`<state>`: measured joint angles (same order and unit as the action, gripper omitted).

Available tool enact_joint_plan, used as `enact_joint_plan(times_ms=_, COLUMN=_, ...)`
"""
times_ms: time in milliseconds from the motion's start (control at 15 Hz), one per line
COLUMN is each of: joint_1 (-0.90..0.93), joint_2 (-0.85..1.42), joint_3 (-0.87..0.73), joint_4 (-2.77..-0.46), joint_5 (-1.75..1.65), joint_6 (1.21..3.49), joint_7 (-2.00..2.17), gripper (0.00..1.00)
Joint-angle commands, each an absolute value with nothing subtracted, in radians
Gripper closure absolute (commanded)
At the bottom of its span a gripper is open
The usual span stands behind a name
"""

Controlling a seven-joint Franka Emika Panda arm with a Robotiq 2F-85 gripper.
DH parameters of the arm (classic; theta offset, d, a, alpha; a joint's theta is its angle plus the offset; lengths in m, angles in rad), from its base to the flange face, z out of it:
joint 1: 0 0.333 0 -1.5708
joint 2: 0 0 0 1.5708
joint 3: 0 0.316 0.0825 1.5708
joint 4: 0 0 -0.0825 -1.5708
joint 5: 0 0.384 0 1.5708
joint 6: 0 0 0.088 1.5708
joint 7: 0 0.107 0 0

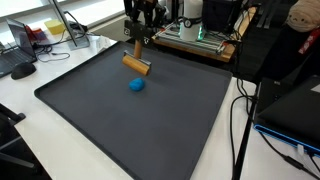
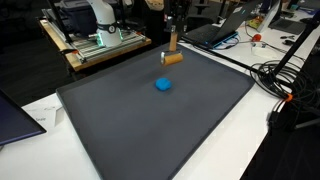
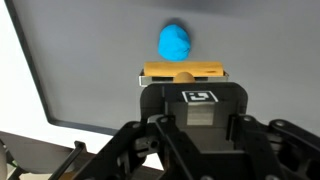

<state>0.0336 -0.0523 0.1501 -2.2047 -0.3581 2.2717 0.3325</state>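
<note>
Gripper is clamped narrow on the upright stem of a wooden roller, w/ the cylinder hanging crosswise below the jaws. Both exterior views put it near the far edge of the dark mat. The cylinder is held well above the mat.

The blue lump, prob. dough or clay, lies below the roller on the open-mat side, apart from it. In the wrist view the roller spans the frame level and the lump is right beyond it, near centred.

Risks, as I read it:
- Thin stem, pinch grip: a hard press down could twist the roller in the jaws, so one end digs in and the other lifts.
- The lump is rounded and loose. Hit it off-centre or too fast and it prob. skids or rolls away rather than staying under the wood.
- A soft lump may stick to the wood and lift w/ it.
- The wrist view hides the fingertips behind the gripper body, so slip there would be hard to spot.
- The mat edge is close behind, so a push that way could run the roller onto the white table.
</note>
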Motion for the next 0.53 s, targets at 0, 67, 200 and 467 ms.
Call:
enact_joint_plan(times_ms=0, joint_1=0.062, joint_2=0.032, joint_3=0.143, joint_4=-2.061, joint_5=-0.402, joint_6=2.147, joint_7=0.369, gripper=0.78)
enact_joint_plan(times_ms=67, joint_1=0.068, joint_2=0.058, joint_3=0.138, joint_4=-2.019, joint_5=-0.366, joint_6=2.095, joint_7=0.326, gripper=0.78)
enact_joint_plan(times_ms=200, joint_1=0.061, joint_2=0.107, joint_3=0.122, joint_4=-1.94, joint_5=-0.227, joint_6=2.018, joint_7=0.168, gripper=0.78)
enact_joint_plan(times_ms=467, joint_1=0.074, joint_2=0.099, joint_3=0.109, joint_4=-1.974, joint_5=-0.251, joint_6=2.054, joint_7=0.197, gripper=0.53)
